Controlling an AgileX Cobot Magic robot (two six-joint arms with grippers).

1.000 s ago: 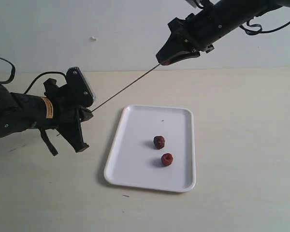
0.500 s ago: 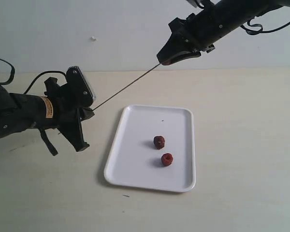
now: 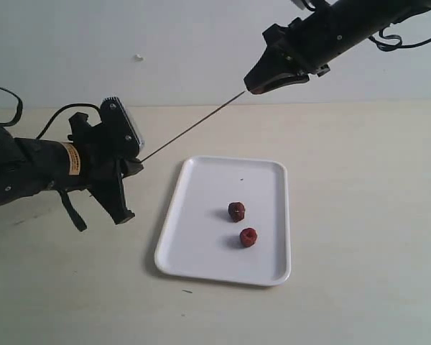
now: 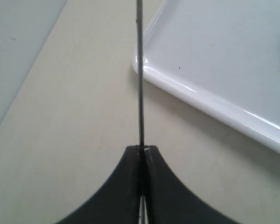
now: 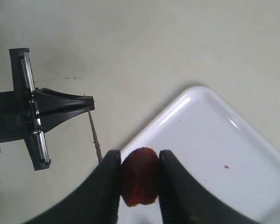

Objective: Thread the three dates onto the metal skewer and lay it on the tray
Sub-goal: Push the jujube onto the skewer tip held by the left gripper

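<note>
My right gripper point(image 3: 254, 88) hangs high above the table's far side, shut on one dark-red date point(image 5: 140, 179) that sits between its black fingers point(image 5: 109, 182). The thin metal skewer point(image 3: 194, 126) slants from that gripper down to my left gripper point(image 3: 136, 165), which is shut on its lower end point(image 4: 141, 148). In the right wrist view the skewer point(image 5: 95, 135) runs behind one finger next to the date, and its tip is hidden. Two more dates point(image 3: 236, 210) point(image 3: 248, 237) lie on the white tray point(image 3: 201, 180), under the right gripper point(image 5: 139, 155).
The tray rests flat on a beige table, with its near corner point(image 4: 144, 70) just beside the skewer in the left wrist view. A pale wall stands behind the table. The left arm's black cable point(image 3: 14, 108) loops at the far left.
My right gripper has moved right and slightly up with the date. The left gripper and the skewer have shifted a little the same way. The dates on the tray have not moved.
</note>
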